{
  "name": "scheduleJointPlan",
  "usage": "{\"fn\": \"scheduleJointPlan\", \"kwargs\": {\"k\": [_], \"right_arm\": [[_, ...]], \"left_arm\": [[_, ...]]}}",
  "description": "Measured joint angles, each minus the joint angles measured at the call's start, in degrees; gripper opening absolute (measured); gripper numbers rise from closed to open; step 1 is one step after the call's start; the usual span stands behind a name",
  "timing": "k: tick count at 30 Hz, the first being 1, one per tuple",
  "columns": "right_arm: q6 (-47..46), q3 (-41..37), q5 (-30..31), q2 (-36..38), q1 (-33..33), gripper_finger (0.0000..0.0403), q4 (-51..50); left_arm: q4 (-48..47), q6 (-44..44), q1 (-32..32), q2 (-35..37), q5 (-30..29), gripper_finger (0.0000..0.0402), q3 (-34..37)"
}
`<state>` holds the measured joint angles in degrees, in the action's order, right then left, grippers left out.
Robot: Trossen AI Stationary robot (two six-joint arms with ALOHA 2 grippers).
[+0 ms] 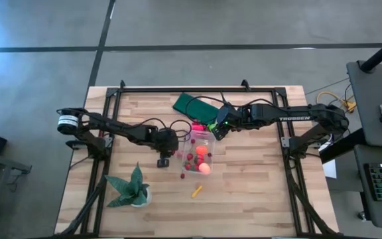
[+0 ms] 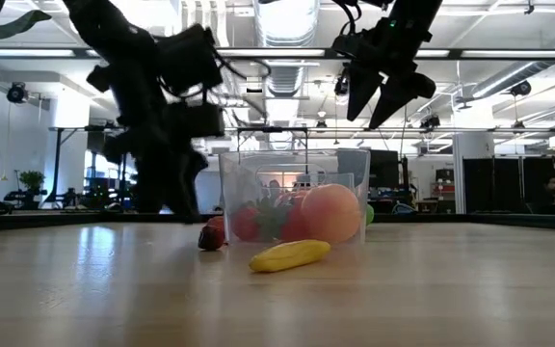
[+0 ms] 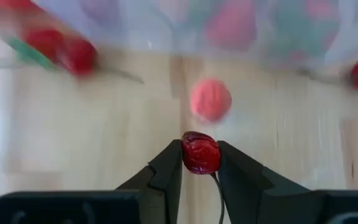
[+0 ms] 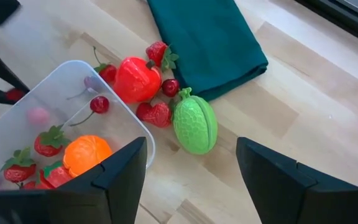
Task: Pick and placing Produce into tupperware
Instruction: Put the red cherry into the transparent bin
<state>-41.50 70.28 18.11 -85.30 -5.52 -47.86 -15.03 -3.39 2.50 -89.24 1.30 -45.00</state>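
Observation:
The tupperware [image 1: 199, 151] is a clear box on the wooden table. It holds strawberries, cherries and an orange ball [image 4: 86, 154]. My left gripper [image 1: 163, 160] hangs just left of the box, shut on a dark red cherry [image 3: 201, 152]. A pink piece [image 3: 211, 99] lies on the wood between the cherry and the box. My right gripper [image 4: 191, 180] hovers open above the box's far right corner. Beside that corner lie a lime-green piece [image 4: 195, 121], a big red piece [image 4: 137, 79] and small red berries. A yellow toy banana lies on the near side of the box. My left gripper pinches the cherry's round body [image 3: 189, 155] between its two fingertips, one finger on each side. The fingers slant down toward the table from the left. The cherry's thin stem [image 3: 217, 186] trails back between the fingers. Whether the cherry is clear of the wood I cannot tell.
A folded dark green cloth [image 1: 194, 105] lies at the far side of the table, behind the loose produce. A spiky green potted plant [image 1: 131, 189] stands near the table's near left corner. Bare wood stretches right of the box.

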Motion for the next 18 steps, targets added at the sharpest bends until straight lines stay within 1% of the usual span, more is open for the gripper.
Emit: {"fn": "scheduleJointPlan", "kwargs": {"k": [8,12,14,16,18], "right_arm": [[1.1,0.0,0.0,0.2,0.0,0.0247,-2.8],[1.5,0.0,0.0,1.1,0.0,0.0249,-5.0],[1.5,0.0,0.3,2.0,0.0,0.0249,-5.7],[1.5,0.0,1.4,3.3,0.4,0.0249,-6.7],[1.3,0.0,3.3,5.1,0.9,0.0251,-8.1]], "left_arm": [[0.5,-0.2,0.0,7.1,-3.4,0.0077,-1.8],[6.2,-2.2,0.0,10.0,-3.3,0.0077,-3.2],[11.5,-4.7,0.0,10.6,-1.4,0.0077,-3.4],[17.5,-6.1,0.0,10.4,2.2,0.0077,-3.5],[22.0,-6.0,0.0,8.4,4.6,0.0077,-3.9]]}}
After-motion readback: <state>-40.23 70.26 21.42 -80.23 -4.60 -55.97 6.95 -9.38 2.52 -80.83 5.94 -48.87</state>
